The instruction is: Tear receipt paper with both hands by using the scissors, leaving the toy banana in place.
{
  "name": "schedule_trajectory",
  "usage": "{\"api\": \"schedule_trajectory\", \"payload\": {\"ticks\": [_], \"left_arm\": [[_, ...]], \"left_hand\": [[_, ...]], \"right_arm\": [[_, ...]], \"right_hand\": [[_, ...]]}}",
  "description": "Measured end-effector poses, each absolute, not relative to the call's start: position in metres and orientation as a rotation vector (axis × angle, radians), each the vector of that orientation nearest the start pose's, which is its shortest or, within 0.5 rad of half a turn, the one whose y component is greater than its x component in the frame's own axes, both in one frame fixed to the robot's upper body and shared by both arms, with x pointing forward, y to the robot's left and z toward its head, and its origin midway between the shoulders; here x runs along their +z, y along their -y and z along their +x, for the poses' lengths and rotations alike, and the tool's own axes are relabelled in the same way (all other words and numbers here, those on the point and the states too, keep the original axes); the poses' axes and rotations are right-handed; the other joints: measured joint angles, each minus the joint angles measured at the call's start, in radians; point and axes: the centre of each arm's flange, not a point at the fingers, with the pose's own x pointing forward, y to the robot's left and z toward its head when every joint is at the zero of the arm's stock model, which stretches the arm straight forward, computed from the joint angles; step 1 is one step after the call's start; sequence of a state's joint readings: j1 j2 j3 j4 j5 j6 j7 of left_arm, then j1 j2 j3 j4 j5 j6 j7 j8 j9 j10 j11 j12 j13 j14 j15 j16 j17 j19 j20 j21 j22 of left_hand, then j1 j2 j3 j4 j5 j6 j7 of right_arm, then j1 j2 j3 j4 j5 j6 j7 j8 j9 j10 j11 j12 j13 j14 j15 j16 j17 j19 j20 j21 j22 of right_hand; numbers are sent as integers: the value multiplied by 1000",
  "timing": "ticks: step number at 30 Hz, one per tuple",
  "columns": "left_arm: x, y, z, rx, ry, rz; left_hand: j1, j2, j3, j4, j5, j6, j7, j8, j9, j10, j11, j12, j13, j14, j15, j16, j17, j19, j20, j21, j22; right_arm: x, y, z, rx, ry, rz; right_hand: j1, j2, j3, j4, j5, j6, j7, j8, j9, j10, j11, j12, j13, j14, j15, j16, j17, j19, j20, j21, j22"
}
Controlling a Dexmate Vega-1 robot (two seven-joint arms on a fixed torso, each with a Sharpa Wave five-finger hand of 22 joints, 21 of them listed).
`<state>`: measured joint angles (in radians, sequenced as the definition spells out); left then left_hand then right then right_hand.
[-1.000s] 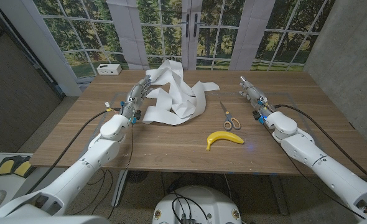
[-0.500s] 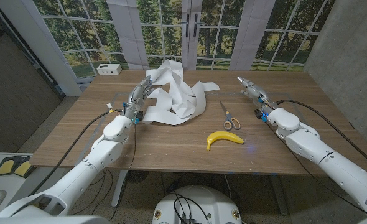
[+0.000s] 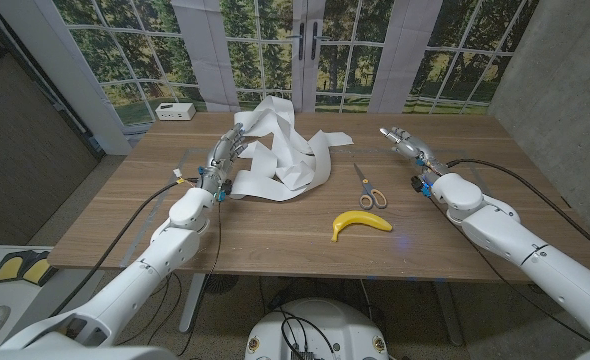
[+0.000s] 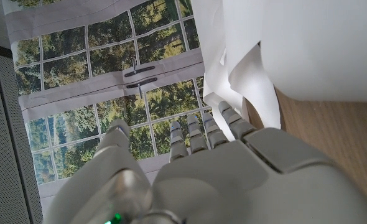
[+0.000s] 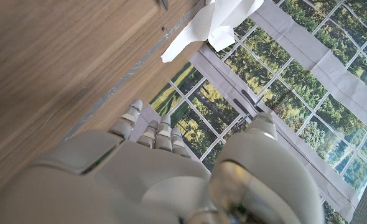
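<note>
White box point(image 3: 175, 111) left of receipt paper point(image 3: 280, 150).

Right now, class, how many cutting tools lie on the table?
1: the scissors lie just beyond the toy banana, right of the receipt paper. More could be hidden under that crumpled paper.

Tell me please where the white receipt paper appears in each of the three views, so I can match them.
Head view: the receipt paper lies crumpled at the table's far middle, beside the left hand.
Left wrist view: paper beyond the fingers.
Right wrist view: paper far beyond the right hand.
Shared landmark: the window doors.
</note>
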<state>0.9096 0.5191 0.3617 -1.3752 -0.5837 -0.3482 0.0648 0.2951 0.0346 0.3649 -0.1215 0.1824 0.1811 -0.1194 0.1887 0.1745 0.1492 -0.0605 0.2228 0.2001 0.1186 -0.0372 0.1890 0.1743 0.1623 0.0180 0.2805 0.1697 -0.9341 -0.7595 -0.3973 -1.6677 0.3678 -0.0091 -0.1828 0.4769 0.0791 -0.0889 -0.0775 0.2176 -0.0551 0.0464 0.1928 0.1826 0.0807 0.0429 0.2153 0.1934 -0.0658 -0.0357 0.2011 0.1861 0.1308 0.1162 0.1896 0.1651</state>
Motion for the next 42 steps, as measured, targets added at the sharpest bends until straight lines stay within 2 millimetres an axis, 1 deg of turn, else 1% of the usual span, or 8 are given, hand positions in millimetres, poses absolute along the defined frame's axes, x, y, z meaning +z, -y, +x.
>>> {"api": "schedule_trajectory", "payload": {"ticks": [7,8,11,18,26,28,33,42], "left_arm": [[-35,-285,633,-144,647,-11],[-35,-285,633,-143,646,-11],[-36,-284,632,-142,643,-10],[-38,-282,630,-143,634,-9],[-37,-283,626,-139,634,-5],[-37,-283,626,-137,635,-5],[-36,-281,626,-137,636,-7],[-37,-277,629,-139,635,-10]], "left_hand": [[0,0,0,0,0,5,2,0,5,4,4,0,0,0,0,0,0,0,0,-7,0],[0,0,0,0,0,7,4,0,5,6,5,0,0,2,2,0,0,0,0,-7,0],[0,0,0,0,0,10,7,0,5,11,0,0,0,3,3,0,0,0,0,-7,0],[0,0,0,0,0,12,9,0,5,11,0,0,0,7,0,0,0,0,0,-11,0],[0,0,0,0,0,21,7,0,5,11,0,0,0,7,0,0,0,5,5,-15,0],[0,0,0,0,0,21,7,0,5,11,0,0,0,7,0,0,0,5,5,-15,0],[0,0,0,0,0,21,7,0,5,11,0,0,0,7,0,0,0,5,5,-17,0],[0,0,4,-4,0,21,7,0,5,11,0,0,0,7,0,0,0,5,5,-18,0]], "right_arm": [[-10,292,604,55,515,-469],[-10,292,604,52,515,-474],[-10,292,603,41,507,-496],[-10,289,601,30,500,-537],[-6,287,597,5,501,-566],[-5,287,595,-4,501,-579],[-2,287,593,-18,504,-604],[1,284,589,-44,503,-640]], "right_hand": [[15,-1,5,-9,0,8,8,0,1,31,12,11,5,20,5,5,0,21,2,8,0],[18,3,4,-12,0,11,10,4,1,40,10,11,5,27,3,7,0,23,2,8,0],[30,4,10,-17,-8,32,-7,12,2,54,4,14,5,30,5,8,0,30,-5,8,0],[44,17,20,-27,-8,54,-4,15,1,70,1,18,9,40,4,8,0,39,-14,8,0],[77,26,33,-41,-15,90,18,21,1,122,3,31,9,61,4,8,0,50,-4,8,0],[79,24,38,-45,-15,107,22,26,1,131,9,33,9,70,2,13,0,54,-7,8,1],[91,22,42,-49,-22,129,28,26,-1,159,5,37,9,91,1,17,0,77,-16,8,5],[101,22,48,-55,-23,159,41,34,-1,190,11,41,9,120,-2,21,0,102,-16,15,5]]}}
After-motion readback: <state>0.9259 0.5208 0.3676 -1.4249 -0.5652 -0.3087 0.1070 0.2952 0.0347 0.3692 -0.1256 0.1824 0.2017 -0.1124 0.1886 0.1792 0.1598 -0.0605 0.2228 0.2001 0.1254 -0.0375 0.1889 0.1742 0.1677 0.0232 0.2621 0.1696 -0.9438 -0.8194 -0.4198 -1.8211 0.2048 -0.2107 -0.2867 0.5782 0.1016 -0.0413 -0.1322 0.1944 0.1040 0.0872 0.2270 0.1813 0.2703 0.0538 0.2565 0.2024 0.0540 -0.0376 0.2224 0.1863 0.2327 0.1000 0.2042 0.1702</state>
